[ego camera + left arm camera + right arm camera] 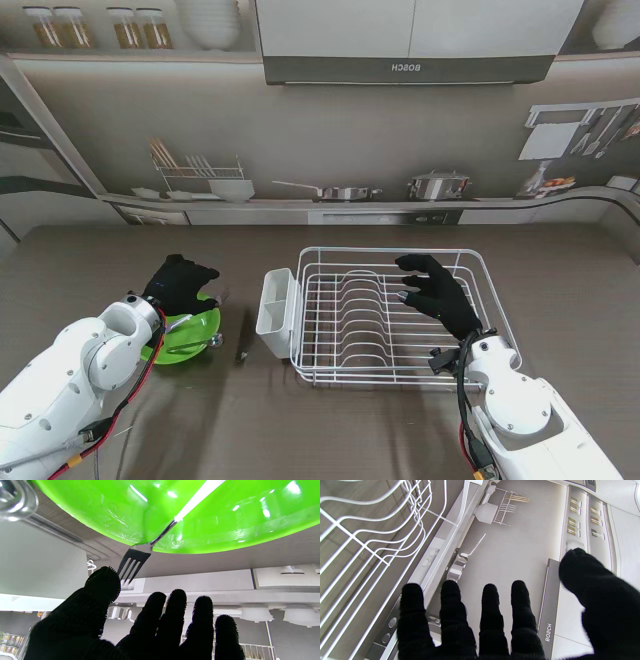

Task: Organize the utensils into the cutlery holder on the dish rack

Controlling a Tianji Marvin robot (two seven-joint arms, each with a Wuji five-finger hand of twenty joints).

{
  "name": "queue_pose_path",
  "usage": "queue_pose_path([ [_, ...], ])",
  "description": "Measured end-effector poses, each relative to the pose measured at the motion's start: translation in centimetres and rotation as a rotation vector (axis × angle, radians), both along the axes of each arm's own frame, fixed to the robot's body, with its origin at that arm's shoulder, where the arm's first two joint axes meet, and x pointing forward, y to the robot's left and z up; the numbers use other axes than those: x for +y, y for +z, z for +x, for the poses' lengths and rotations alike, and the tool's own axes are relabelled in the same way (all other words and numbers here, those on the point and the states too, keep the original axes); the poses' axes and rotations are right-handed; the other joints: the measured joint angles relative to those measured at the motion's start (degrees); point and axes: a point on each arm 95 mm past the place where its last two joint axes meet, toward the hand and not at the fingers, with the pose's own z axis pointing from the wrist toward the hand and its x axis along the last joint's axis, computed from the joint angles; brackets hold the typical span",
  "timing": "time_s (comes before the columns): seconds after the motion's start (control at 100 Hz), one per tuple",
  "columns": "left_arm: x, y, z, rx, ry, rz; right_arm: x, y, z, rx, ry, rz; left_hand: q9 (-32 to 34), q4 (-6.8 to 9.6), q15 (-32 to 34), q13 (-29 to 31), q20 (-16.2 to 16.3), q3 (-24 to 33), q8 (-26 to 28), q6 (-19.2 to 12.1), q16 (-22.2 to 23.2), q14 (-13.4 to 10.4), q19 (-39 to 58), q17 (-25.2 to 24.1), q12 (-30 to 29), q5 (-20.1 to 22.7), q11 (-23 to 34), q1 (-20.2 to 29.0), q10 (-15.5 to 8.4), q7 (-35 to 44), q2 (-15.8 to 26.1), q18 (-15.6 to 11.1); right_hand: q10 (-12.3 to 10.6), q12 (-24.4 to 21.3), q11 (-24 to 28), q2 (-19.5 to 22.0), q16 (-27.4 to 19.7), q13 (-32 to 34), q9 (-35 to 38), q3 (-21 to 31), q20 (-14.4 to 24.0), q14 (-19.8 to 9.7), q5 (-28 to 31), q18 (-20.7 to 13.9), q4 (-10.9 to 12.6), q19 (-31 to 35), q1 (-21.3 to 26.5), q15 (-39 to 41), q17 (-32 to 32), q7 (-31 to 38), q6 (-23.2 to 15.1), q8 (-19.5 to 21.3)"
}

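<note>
stand view shows your left hand [180, 283], fingers apart and holding nothing, over the green plate [196, 333] where the fork [136, 560] lies. cutlery holder [275, 312] looks empty, nothing sorted yet. right hand [437, 293] hovers spread over the dish rack [478, 275].

Two arms in glossy white rounded shells, the left arm [70, 375] and the right arm [525, 410], each ending in a five-fingered hand under a black knitted glove: left hand [180, 283], right hand [437, 293]. Red and black cables [128, 400] run along the shells. The glove's fingers [176, 610] show a fuzzy weave.
</note>
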Motion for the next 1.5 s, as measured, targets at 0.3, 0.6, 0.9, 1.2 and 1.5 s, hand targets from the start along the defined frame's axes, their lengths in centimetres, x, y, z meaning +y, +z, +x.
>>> queue_pose_path([
  [0.3, -0.1, -0.4, 0.2, 0.053, -0.002, -0.016, 0.0, -0.1, 0.1, 0.004, 0.0, -0.001, -1.7, 0.0, -1.4, -1.6, 0.0, -0.2, -1.2, -0.3, -0.4, 0.0, -5.0, -0.1, -0.1, -1.6, -0.4, 0.0, 0.0, -0.3, 0.9, -0.1, 0.0, 0.0, 0.0, 0.7, 0.0, 0.0, 0.0, 0.0, 0.0, 0.0, 0.0, 0.0, 0.0, 0.0, 0.0, 0.0, 0.0, 0.0, 0.0, 0.0],
  [0.6, -0.2, -0.6, 0.2, 0.091, 0.004, -0.037, 0.0, -0.1, 0.1, 0.007, 0.0, -0.002, -3.1, -0.07, -2.3, -3.0, 0.7, -1.6, -1.4, -1.5, -0.7, -0.3, -12.5, 0.0, -1.1, -1.7, -1.0, 1.2, 0.0, -0.3, 2.3, -0.1, 0.0, 0.0, 0.0, 0.7, 0.0, 0.0, 0.0, 0.0, 0.0, 0.0, 0.0, 0.0, 0.0, 0.0, 0.0, 0.0, 0.0, 0.0, 0.0, 0.0],
  [0.9, -0.5, -0.9, 0.3, 0.121, 0.018, -0.051, 0.0, -0.2, 0.1, 0.008, -0.001, -0.002, -4.6, -0.07, -2.9, -3.1, 2.4, -2.5, -1.4, -1.6, -0.7, -0.4, -16.8, 0.9, -1.3, -2.3, -1.1, 1.5, 0.0, -0.4, 3.1, -0.2, 0.1, 0.0, 0.0, 1.6, 0.0, 0.0, 0.0, 0.0, 0.0, 0.0, 0.0, 0.0, 0.0, 0.0, 0.0, 0.0, 0.0, 0.0, 0.0, 0.0],
  [1.2, -0.5, -1.1, 0.2, 0.138, 0.035, -0.055, 0.0, -0.2, 0.1, 0.009, -0.001, -0.003, -4.7, -0.07, -3.1, -3.6, 3.6, -2.8, -1.3, -1.6, -0.7, -0.7, -18.1, 0.9, -1.3, -2.3, -1.1, 2.0, 0.1, -0.4, 3.6, -0.2, 0.1, 0.0, 0.0, 1.6, 0.0, 0.0, 0.0, 0.0, 0.0, 0.0, 0.0, 0.0, 0.0, 0.0, 0.0, 0.0, 0.0, 0.0, 0.0, 0.0],
  [1.5, -0.8, -1.3, 0.4, 0.154, 0.033, -0.055, 0.0, -0.2, 0.2, 0.01, -0.002, -0.003, -4.7, -0.07, -3.1, -3.6, 4.6, -3.9, -1.3, -1.4, -0.7, -0.7, -18.2, 0.9, -1.3, -2.3, -1.1, 2.0, 0.1, -0.4, 4.3, -0.2, 0.1, 0.0, 0.0, 1.6, 0.0, 0.0, 0.0, 0.0, 0.0, 0.0, 0.0, 0.0, 0.0, 0.0, 0.0, 0.0, 0.0, 0.0, 0.0, 0.0],
])
